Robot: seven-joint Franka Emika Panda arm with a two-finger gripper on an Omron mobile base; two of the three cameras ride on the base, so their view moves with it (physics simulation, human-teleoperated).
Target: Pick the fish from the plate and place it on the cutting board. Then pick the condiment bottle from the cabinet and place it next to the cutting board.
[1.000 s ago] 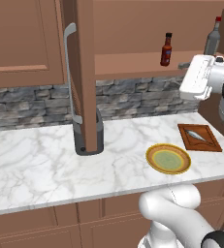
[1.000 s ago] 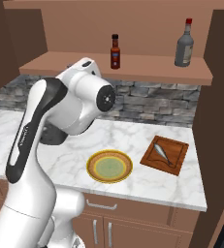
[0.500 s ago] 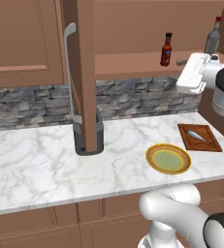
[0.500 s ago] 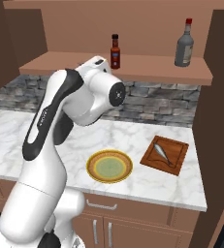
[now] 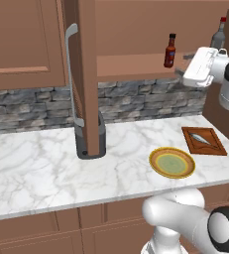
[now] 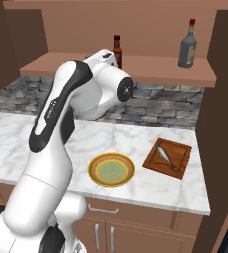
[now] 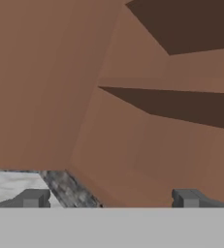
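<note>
Since the fish [image 6: 164,154] is already lying on the cutting board [image 6: 168,158], the sauce bottle [image 5: 170,50] on the cabinet shelf [image 6: 135,67] is what's left, and the gripper [image 5: 184,64] sits just beside it, jaws released wide and empty. Coming in crooked could tip that thin bottle or bump the shelf edge. The taller grey bottle [image 6: 187,44] stands well apart, and the plate [image 6: 112,169] sits bare on the counter [image 5: 46,168].

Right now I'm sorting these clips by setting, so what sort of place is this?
A kitchen, rendered: a marble counter against a stone backsplash, a wooden wall cabinet, and a fish on a cutting board.
</note>
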